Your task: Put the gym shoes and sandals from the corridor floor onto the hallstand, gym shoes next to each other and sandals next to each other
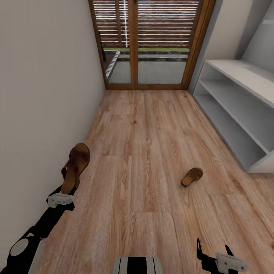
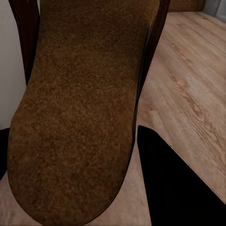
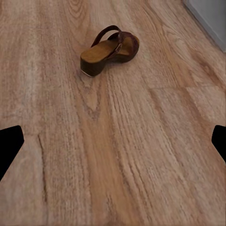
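The left gripper [image 1: 65, 190] is clamped on one sandal [image 1: 75, 168], which it holds off the corridor floor [image 1: 144, 152] close to the pale wall [image 1: 42, 95] on the robot's left; the sandal stands roughly upright in the head view, heel end down in the gripper and toe end raised. In the left wrist view the sandal's tan footbed [image 2: 80, 113] lies directly before the camera, with dark strap edges at either side and one dark fingertip [image 2: 174, 183] beside it. The second sandal [image 1: 191, 177] rests on the floor to the right of centre, well apart from the held one and short of the hallstand [image 1: 243, 95], not touching it. The right wrist view looks at this sandal [image 3: 111, 50] lying on the planks, heel block nearer the camera and strap arching over the footbed. The right gripper [image 1: 214, 253] sits low at the front of the head view, above bare floor and well short of the second sandal; its fingers stand apart, with nothing between them, and the dark fingertips [image 3: 9, 146] appear at opposite edges of the right wrist view. The hallstand runs along the right wall, its white-grey tiers bare where visible. A wood-framed glass door [image 1: 146, 45] with slatted blinds closes the far end of the corridor.
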